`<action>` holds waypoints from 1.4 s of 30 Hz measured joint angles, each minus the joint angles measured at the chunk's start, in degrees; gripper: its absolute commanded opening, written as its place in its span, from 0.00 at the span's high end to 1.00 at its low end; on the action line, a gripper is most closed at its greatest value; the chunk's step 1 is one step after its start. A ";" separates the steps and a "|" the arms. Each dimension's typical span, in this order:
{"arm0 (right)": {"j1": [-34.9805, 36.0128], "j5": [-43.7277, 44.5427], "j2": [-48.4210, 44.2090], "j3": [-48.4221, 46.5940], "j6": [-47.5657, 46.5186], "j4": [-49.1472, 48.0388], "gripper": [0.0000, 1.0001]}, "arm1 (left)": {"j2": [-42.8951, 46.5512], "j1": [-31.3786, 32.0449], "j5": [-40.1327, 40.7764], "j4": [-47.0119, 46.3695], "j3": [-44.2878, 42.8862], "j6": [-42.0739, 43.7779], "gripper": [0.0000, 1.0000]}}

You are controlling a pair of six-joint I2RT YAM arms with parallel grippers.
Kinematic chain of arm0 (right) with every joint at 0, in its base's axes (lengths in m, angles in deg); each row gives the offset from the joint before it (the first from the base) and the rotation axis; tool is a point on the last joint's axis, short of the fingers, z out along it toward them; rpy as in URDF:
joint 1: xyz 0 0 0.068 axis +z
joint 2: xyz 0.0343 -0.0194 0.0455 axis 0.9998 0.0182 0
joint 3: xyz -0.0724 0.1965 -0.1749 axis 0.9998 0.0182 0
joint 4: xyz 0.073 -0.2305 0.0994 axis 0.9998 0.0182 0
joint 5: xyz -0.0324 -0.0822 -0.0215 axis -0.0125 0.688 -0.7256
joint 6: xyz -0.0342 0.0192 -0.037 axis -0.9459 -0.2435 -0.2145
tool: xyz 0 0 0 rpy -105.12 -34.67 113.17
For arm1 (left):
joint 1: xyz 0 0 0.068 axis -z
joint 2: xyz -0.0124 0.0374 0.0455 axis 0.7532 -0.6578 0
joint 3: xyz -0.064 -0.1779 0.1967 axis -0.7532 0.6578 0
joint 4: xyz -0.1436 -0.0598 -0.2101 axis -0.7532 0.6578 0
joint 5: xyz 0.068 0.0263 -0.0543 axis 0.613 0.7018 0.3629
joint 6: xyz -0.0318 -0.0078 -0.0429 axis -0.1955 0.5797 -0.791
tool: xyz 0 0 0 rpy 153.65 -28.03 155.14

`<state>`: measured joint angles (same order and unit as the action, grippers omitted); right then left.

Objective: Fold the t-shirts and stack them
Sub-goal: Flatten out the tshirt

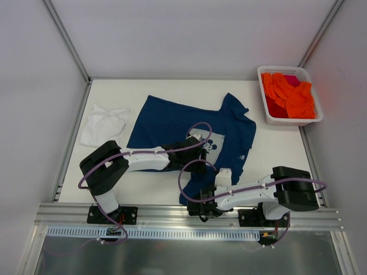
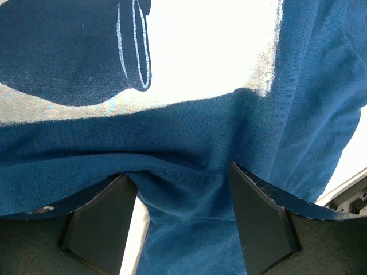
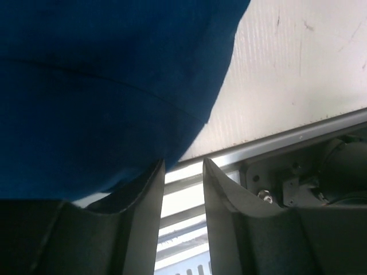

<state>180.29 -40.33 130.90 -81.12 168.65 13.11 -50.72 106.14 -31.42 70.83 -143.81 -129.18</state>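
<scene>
Relation to watch: navy tee (image 1: 172, 123) spread on desk (image 1: 275, 157), long axis running L–R w/ slight tilt, pale print (image 1: 213, 144) toward R end, one flap (sleeve, prob.) reaching down to near edge. White tee (image 1: 103, 123) bunched at far L of desk, close beside L arm's elbow, well apart from R arm only.

Right claw (image 3: 183, 163) low at that near flap, right at desk's front edge, rail (image 3: 298, 137) just beyond. Set to slim gap; rail slats visible straight through it, no cloth seen inside. Curved edge of flap touching tip of one finger, rest of flap lying away from claw toward desk centre. No hold on anything as far as visible.

Left claw (image 2: 178, 172) down on navy tee just beside print, mid-garment. Standing wide; loose ridge of cloth humped between fingers (image 2: 261, 223), sliver of desk showing beside it, so not pinched yet.

Judgement: R arm nearer to flap, L arm nearer to chest. Next move, prob.: get flap edge inside R gap (edge at fingertip, not between), then carry it across short axis toward far side, w/ L pinning or lifting middle. Risk: closing on air, or dragging whole tee off front edge.
</scene>
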 measured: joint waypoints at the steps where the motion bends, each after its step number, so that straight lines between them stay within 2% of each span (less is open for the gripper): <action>1: -0.57 0.39 0.00 0.11 -0.07 -0.48 0.66 | 0.00 0.00 0.00 0.00 0.00 0.00 0.36; 10: -3.50 2.49 0.31 0.07 -1.01 -1.33 0.70 | 0.00 -0.02 0.00 0.04 0.00 0.02 0.36; 13: -5.92 2.14 1.57 0.63 -2.47 -3.39 0.81 | 0.11 -0.35 -0.02 0.00 0.13 0.00 0.36; 14: -6.91 2.08 2.12 1.31 -3.23 -4.79 0.95 | 0.31 -0.37 -0.02 0.00 0.31 0.00 0.36; 15: -7.72 2.10 2.58 2.10 -4.15 -6.23 0.99 | 0.59 -0.37 -0.02 0.00 0.63 0.00 0.36; 25: -14.75 3.87 4.81 2.47 -12.57 -8.22 0.99 | 12.15 -1.14 3.28 3.87 8.59 -0.07 0.34; 32: -25.33 4.39 4.92 2.49 -20.00 -9.90 1.00 | 23.39 -1.07 6.51 6.27 11.50 -0.07 0.33; 37: -30.99 4.98 4.98 2.38 -25.35 -11.43 0.99 | 26.47 -1.07 7.65 7.13 12.61 -0.22 0.33; 42: -32.39 5.66 5.38 1.16 -27.80 -12.15 1.00 | 26.64 -1.07 9.14 8.24 14.08 -0.26 0.33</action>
<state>147.89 -34.67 136.28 -79.96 140.85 0.95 -24.08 105.07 -22.28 79.07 -129.73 -129.44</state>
